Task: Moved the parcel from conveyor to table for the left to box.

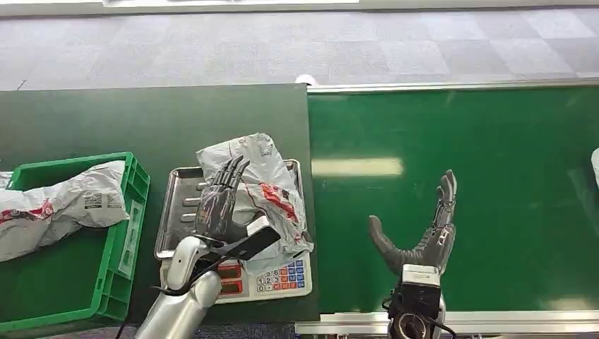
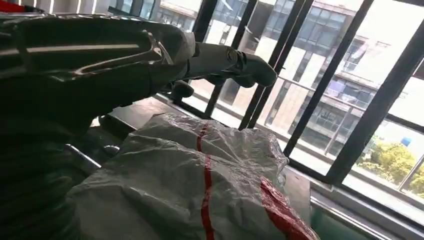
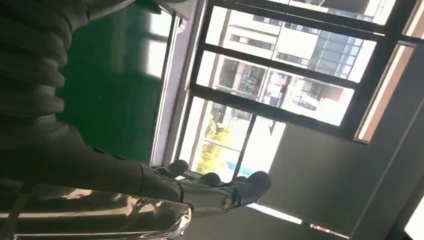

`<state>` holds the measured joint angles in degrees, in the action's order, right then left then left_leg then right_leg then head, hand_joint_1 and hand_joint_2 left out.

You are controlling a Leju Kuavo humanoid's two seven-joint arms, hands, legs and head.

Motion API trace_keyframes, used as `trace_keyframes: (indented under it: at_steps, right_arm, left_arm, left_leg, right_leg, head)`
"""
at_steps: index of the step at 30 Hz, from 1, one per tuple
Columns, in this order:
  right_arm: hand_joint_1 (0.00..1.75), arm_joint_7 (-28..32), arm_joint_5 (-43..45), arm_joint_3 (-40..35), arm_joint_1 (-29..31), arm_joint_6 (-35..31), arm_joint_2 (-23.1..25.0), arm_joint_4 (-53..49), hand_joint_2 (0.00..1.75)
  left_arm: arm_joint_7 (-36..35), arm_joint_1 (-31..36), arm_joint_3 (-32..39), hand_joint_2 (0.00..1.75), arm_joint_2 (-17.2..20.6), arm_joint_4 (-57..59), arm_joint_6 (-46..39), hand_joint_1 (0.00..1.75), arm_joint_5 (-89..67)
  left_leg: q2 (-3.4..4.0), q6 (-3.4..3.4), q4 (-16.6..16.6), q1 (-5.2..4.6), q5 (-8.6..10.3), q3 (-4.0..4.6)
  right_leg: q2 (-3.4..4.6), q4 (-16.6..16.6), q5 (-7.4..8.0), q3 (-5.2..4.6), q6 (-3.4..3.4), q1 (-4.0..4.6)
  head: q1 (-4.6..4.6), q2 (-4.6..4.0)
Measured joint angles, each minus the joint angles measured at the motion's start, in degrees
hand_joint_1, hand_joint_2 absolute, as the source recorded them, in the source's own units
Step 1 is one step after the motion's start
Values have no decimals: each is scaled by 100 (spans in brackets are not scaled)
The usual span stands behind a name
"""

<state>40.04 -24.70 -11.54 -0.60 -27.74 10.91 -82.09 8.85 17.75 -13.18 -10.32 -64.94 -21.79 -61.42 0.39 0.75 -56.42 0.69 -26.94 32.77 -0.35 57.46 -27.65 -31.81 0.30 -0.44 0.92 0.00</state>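
Far left, a green plastic crate (image 1: pixel 134 185) with slatted walls sat on the dark green bench (image 1: pixel 141 116); a crumpled grey poly bag (image 1: pixel 67 205) with red print and a QR label lay draped over its rim, probably boxed already; just beside the crate, a scale (image 1: pixel 279 277) with a shallow steel tray (image 1: pixel 176 212) and coloured keypad; the parcel (image 1: pixel 272 187) lay on that tray, off the conveyor, probably set there for weighing and within the left arm's reach; parcel a soft wrinkled grey-white plastic mailer with red stripes, lumpy, overhanging the tray edge toward the keypad; the left robot hand (image 1: pixel 219 205) hovered over the parcel's near-left part, fingers stretched out together and thumb spread, holding nothing; left wrist view showed the fingers above the wrinkled film with a gap between; judged as lining up a grasp to carry it to the crate; right of the scale, the conveyor (image 1: pixel 494 141), smooth glossy green belt with metal rails; the right robot hand (image 1: pixel 424 236) was held upright over the belt, fingers and thumb splayed, empty, likely parked clear after delivery; a white edge (image 1: pixel 595 166) at the far right, too little showing to identify.
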Motion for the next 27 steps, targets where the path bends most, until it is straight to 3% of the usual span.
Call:
trace_keyframes:
  at_steps: [7, 11, 12, 13, 14, 27]
  right_arm:
    - [0, 2, -20, 0, 0, 29, 2, 2, 175]
    - [0, 2, -254, 55, 3, 293, 101, 4, 175]
    - [0, 2, -306, 76, 6, 351, 126, 11, 175]
    - [0, 2, -332, 98, 13, 394, 147, 15, 175]
    - [0, 2, -361, 122, 22, 442, 173, 26, 175]
    - [0, 2, -415, 337, 60, 457, 332, 162, 175]
  left_arm:
    - [-72, 33, -9, 175, 0, 57, 11, 0, -132]
    - [-724, 176, -74, 175, -35, 295, 254, 0, -989]
    - [-834, 212, -87, 175, -52, 377, 297, 98, -1133]
    - [-899, 244, -92, 175, -66, 431, 335, 161, -1207]
    - [-960, 267, -92, 175, -85, 505, 391, 169, -1266]
    - [-1346, 753, 53, 175, -127, 1534, 1056, 171, -1473]
  left_leg:
    - [0, 0, 0, 0, 0, 0]
    - [-1, 0, 0, 0, 0, -2]
    - [-1, 0, 0, 0, 0, -5]
    - [-1, 0, 0, 0, 0, -10]
    - [-1, 0, 0, 0, 0, -17]
    - [-5, -15, 8, 0, -20, -120]
  right_leg:
    - [0, 0, 0, -1, 0, 0]
    - [0, 0, 0, 4, 0, 0]
    - [-1, 0, 0, 8, 0, 0]
    - [-1, 0, 0, 14, 0, 0]
    - [-1, 0, -1, 20, 0, 0]
    - [-6, -4, -7, 136, -3, -1]
  head:
    - [0, 0]
    - [-2, 0]
    - [0, 0]
    - [-2, 0]
    - [-2, 0]
    - [0, 0]
